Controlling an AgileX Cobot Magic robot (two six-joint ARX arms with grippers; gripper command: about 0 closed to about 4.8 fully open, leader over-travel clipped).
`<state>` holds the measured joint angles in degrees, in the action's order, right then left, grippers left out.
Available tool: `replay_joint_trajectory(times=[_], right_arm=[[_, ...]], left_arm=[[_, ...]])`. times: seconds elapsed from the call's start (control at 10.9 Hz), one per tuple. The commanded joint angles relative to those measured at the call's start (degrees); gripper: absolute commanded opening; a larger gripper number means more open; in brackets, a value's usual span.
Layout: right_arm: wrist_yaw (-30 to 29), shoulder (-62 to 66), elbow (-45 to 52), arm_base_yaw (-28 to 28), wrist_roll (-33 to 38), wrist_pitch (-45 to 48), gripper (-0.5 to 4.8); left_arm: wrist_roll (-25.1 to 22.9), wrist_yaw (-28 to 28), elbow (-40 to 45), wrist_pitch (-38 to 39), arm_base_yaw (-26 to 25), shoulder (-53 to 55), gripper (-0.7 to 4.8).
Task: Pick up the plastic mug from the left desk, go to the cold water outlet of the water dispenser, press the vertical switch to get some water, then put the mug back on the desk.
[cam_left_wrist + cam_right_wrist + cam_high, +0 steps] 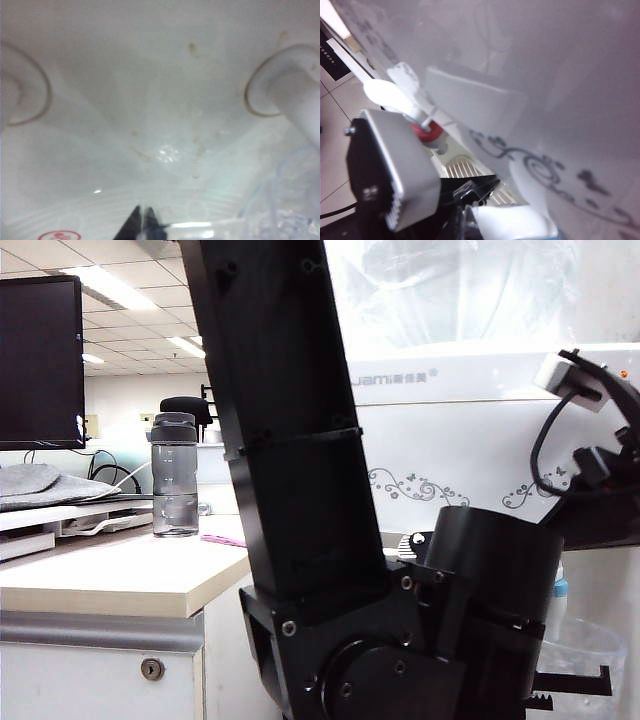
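Exterior view only. Black arm link (285, 430) fills centre, rising from a bulky black joint housing (400, 640) at bottom. Left desk (110, 575): beige top, grey edge band, keyhole (152, 669) in the white front. Smoky-grey bottle (175, 475) upright toward the desk's back edge, monitor (40, 360) left of it. Water dispenser (470, 440) behind arm. Plastic mug (590, 660) at lower right, black serrated fingers (575, 685) across it; blue collar (560, 588) just above.
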<state>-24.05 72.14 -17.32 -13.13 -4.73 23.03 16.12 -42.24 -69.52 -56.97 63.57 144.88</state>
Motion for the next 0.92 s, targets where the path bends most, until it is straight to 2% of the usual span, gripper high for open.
replay_joint_trajectory(times=[0.09, 0.92], right_arm=[[-0.26, 2.56, -0.15, -0.07, 0.20, 0.98, -0.01], [1.70, 5.57, -0.13, -0.04, -1.53, -1.51, -0.01]], left_arm=[[0.37, -0.37, -0.42, -3.15, 0.11, -0.57, -0.06], [0.37, -0.39, -0.42, -3.15, 0.11, -0.57, -0.06]])
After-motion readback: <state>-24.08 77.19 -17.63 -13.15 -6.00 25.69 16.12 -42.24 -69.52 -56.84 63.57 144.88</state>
